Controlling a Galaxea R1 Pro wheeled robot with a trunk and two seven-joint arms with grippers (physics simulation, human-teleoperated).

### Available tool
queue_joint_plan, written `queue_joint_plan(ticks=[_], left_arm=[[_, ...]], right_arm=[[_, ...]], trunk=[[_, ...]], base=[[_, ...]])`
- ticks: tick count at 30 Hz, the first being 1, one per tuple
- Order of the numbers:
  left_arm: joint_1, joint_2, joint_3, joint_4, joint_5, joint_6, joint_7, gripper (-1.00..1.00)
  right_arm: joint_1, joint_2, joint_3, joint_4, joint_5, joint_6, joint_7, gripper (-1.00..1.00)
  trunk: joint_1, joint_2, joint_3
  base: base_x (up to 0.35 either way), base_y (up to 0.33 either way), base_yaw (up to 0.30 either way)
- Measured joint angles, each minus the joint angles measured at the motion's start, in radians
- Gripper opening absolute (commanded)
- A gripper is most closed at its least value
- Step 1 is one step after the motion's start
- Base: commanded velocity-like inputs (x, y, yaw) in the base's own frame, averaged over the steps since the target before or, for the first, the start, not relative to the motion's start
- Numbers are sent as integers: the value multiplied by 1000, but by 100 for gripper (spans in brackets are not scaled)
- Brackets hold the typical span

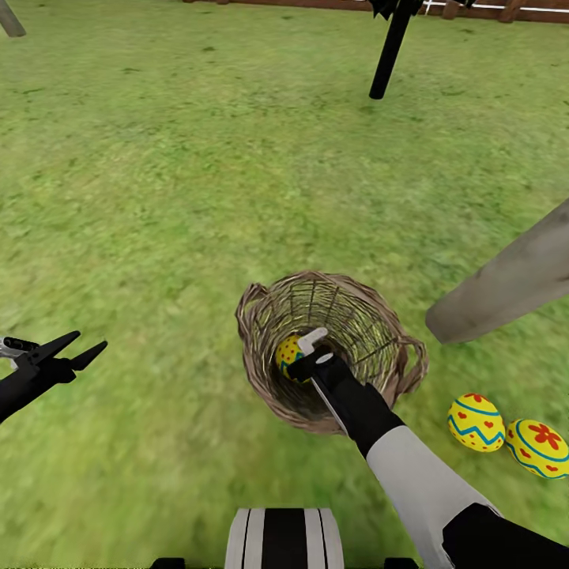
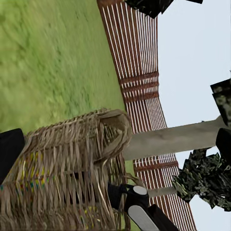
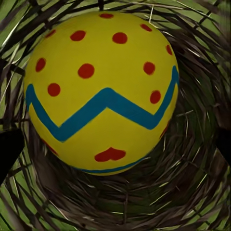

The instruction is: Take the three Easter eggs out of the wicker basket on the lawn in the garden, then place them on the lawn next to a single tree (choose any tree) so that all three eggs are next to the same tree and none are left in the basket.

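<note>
Two of the three Easter eggs already lie on the lawn (image 1: 158,197), a heart-patterned egg (image 1: 475,422) and a flower-patterned egg (image 1: 539,448), touching each other at about four o'clock from the wicker basket (image 1: 261,371) and near the foot of the tree (image 1: 506,284), whose thick, pale grey-beige trunk leans in from three o'clock. One egg remains: the dotted egg (image 3: 101,91) sits at the bottom of the basket, smooth and glossy yellow with a blue zigzag band and red dots. The right gripper (image 1: 310,356) reaches down inside the basket right at that egg; its dark fingers flank the egg in the right wrist view, but whether the jaws have closed on it cannot be told. The left gripper (image 1: 75,352) hovers at nine o'clock, well apart from the basket, jaws apart and holding nothing. The basket is round, brown and open-weave, with rough strands and small loop handles at the rim; grass shows through its gaps. The lawn is flat, mottled green. A thin black trunk (image 1: 391,51) stands at twelve o'clock before a reddish-brown slatted fence (image 2: 139,72). By this view the task seems about two-thirds done: the last egg must still be lifted out and set beside the other two.
</note>
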Motion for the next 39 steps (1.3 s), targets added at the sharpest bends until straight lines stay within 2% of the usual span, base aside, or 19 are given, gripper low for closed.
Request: queue_joint_plan(ticks=[10,15,32,36,39], left_arm=[[0,0,-1,0,0,0,0,100],[0,-1,-1,0,0,0,0,100],[0,-3,1,0,0,0,0,100],[0,-3,0,0,0,0,0,100],[0,-3,1,0,0,0,0,100]], right_arm=[[0,-1,1,-14,5,-6,-16,100],[0,-2,1,-14,3,-34,-16,100],[-2,-1,3,-38,4,-45,-16,100],[-10,-1,3,-39,3,-45,-14,100],[-12,-1,3,-39,3,-45,-13,100]], trunk=[[4,-2,-39],[7,-4,-58],[7,-4,-58],[9,-4,-74],[8,-4,-74]], base=[[0,0,0],[0,0,0],[0,0,0],[0,0,0],[0,0,0]])
